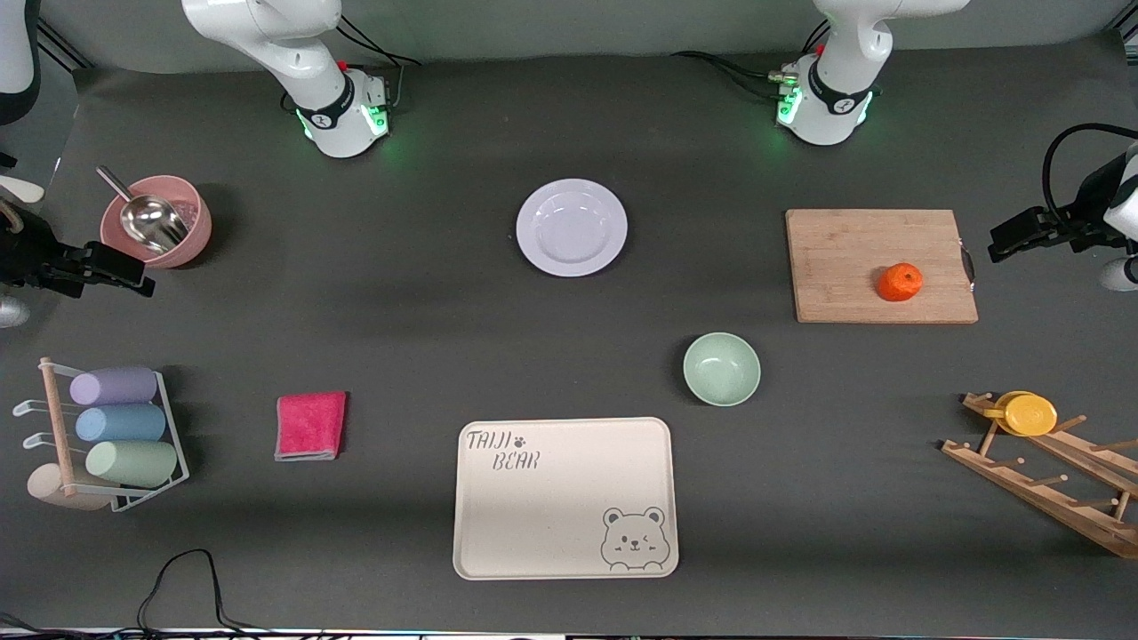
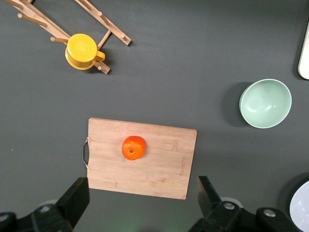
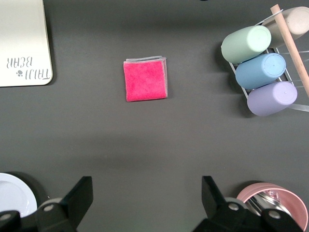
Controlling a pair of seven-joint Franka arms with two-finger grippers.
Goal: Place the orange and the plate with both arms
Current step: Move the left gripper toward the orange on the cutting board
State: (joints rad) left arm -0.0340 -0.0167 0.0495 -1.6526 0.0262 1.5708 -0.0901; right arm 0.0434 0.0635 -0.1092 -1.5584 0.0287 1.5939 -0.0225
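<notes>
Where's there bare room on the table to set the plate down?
The bear tray is bare, as is the mat between the plate, pink cloth and tray. The cutting board has room beside the orange. The table ends are crowded.

Table cover (image 1: 427, 302): dark, matt. Cutting board (image 1: 853, 258): pale grained wood with a metal handle (image 1: 969, 267). Orange (image 1: 900, 283): dimpled skin. Plate (image 1: 572, 228): smooth, glossy. Green bowl (image 1: 721, 369): smooth, satin. Tray (image 1: 564, 498): cream, matt, printed. Pink cloth (image 1: 309, 426): soft, fuzzy. Scoop (image 1: 147, 219): polished metal.
</notes>
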